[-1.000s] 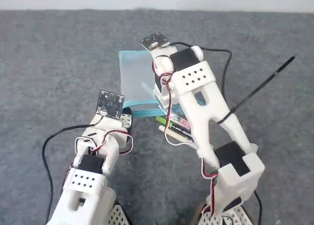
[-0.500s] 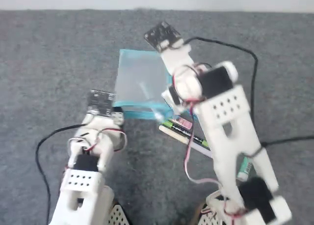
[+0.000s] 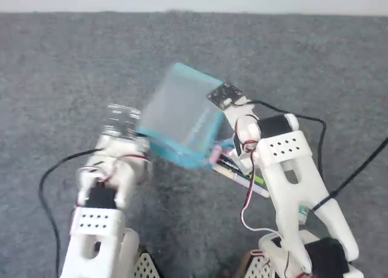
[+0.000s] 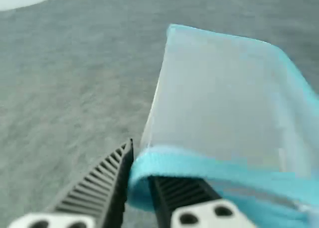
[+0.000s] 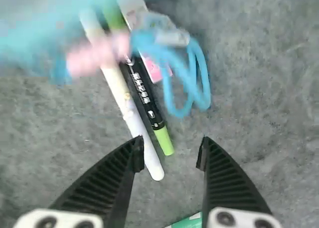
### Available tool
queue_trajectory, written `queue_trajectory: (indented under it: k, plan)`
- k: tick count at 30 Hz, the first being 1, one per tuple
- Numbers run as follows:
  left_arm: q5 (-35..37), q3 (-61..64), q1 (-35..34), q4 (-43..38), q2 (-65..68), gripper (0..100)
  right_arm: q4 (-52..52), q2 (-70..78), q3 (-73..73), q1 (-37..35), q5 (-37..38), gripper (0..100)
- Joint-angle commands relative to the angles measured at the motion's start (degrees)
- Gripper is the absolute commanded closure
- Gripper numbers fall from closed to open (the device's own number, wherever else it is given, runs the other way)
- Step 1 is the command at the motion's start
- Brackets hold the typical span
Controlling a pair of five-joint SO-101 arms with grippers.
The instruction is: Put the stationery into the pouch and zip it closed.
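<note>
Item one, pouch [image 3: 182, 117]: clear body with blue trim, raised and tilted over the grey tabletop [image 3: 73, 53], its low corner toward the right arm. Item two, left hand [image 4: 137, 183]: clamped on the blue trim at the pouch's edge, one ribbed finger on each side of the fabric. I judge this grip is meant to anchor the pouch and hold its mouth up for loading. Item three, right hand [image 5: 170, 148]: fingers apart with nothing between them, hanging over the stationery. I read that as a stance for picking a piece. Item four, stationery, one pale pen-like piece inside the pouch and the rest lying on the tabletop just beside its low edge: a white pen [image 5: 124, 103] and a black marker [image 5: 147, 108] with a green end, side by side and touching; a green piece [image 5: 187, 222] near the right hand, mostly cut off. Item five, blue loop [image 5: 187, 78]: a cord with a blurred pink grip, on a small pale tab, probably the zip pull, beside the marker. I cannot tell whether it is attached to the pouch. By my count one piece is loaded and the zip is not yet closed, so the task is in its early part. Writing: the marker's barrel bears a line of white print, too small for me to make out. A pale label [image 5: 152, 68] with pink on it lies under the loop and is likewise unreadable. I see no marking on the pouch.
</note>
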Motion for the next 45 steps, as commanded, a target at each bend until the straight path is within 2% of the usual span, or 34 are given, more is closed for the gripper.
queue_trajectory:
  k: [1,3,6,8,13,17,20,27,31,34,45]
  plan:
    - [-0.97,-2.33,-0.09,-2.73,-0.53,99,-3.47,-3.03,0.97,1.01,1.32,83.0]
    - [-0.44,-2.51,-0.26,-2.73,-0.62,99,-4.09,-2.95,1.76,0.48,1.32,83.1]
    - [5.63,-3.82,-5.80,-2.73,-0.53,99,-4.00,-2.95,2.90,-0.66,1.41,83.1]
    - [6.86,-4.00,-7.65,-2.73,-0.35,99,-4.00,-2.95,3.60,-1.19,1.41,83.2]
    - [7.03,-3.82,-7.82,-2.73,-0.53,99,-5.85,-2.86,4.84,-1.19,1.93,83.3]
    - [7.38,-4.00,-8.79,-2.73,-0.53,99,-8.31,-2.86,9.49,-0.92,7.74,83.3]
    - [9.93,-4.26,-10.20,-2.90,-0.62,99,-12.62,-2.86,13.10,-0.84,8.00,83.3]
    - [10.11,-4.35,-10.20,-2.81,-0.62,99,-15.43,-2.86,14.15,-0.04,8.79,83.3]
    - [10.11,-4.26,-10.20,-2.64,-0.62,99,-16.57,-2.86,14.15,3.91,15.47,83.3]
    - [10.11,-4.26,-10.11,-2.73,-0.53,99,-16.57,-2.86,14.24,5.49,17.67,83.3]
    - [10.11,-4.26,-10.11,-2.55,-0.53,99,-20.70,-2.77,19.78,3.56,17.76,83.3]
